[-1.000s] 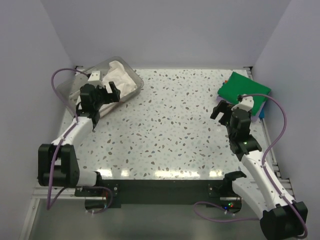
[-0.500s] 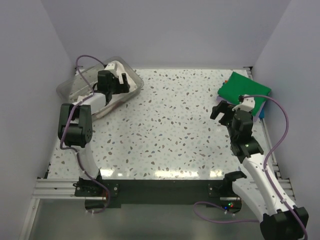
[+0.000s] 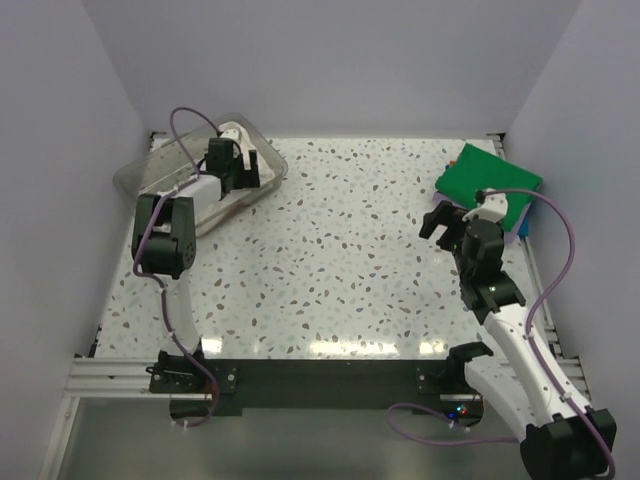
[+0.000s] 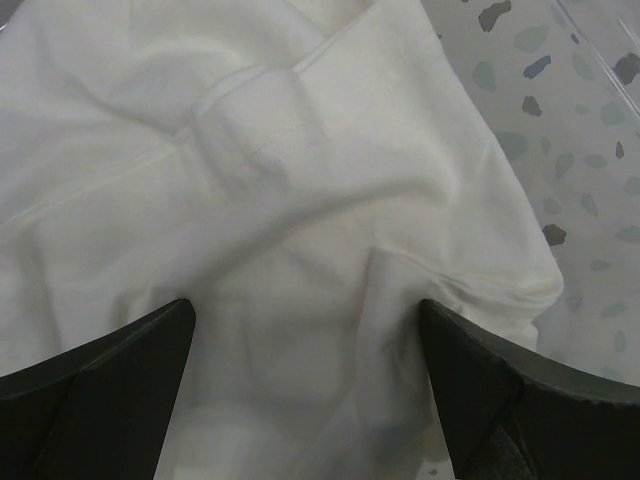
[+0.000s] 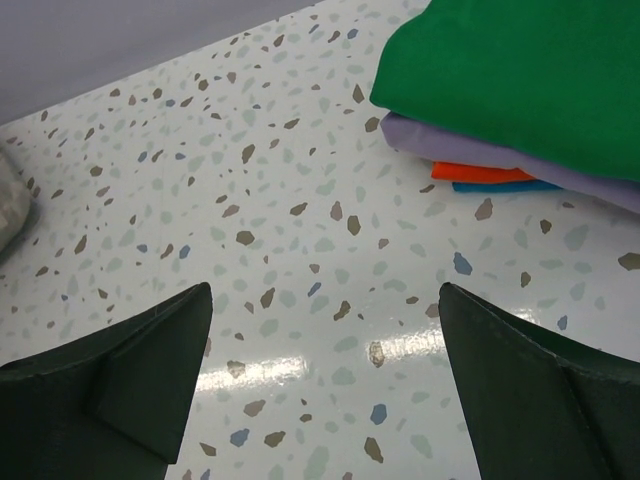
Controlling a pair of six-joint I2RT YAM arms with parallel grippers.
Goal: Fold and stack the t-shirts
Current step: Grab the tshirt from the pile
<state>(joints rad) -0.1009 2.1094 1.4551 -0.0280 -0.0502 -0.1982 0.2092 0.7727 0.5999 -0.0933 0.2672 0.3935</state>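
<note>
Over the speckled tabletop [image 3: 340,270], the right gripper [image 5: 325,330] hangs with its jaws apart, holding nothing, just short of the folded stack at the far right. The green t-shirt [image 5: 520,70] lies on top, with lavender [image 5: 470,150], orange [image 5: 480,173] and blue [image 5: 495,187] beneath; that part looks done. At the far left, the left gripper [image 4: 305,330] is spread wide over the crumpled cream-white t-shirt [image 4: 300,190] inside the clear tub [image 3: 140,178], not yet gripping. This shirt has yet to be lifted out, folded and stacked.
</note>
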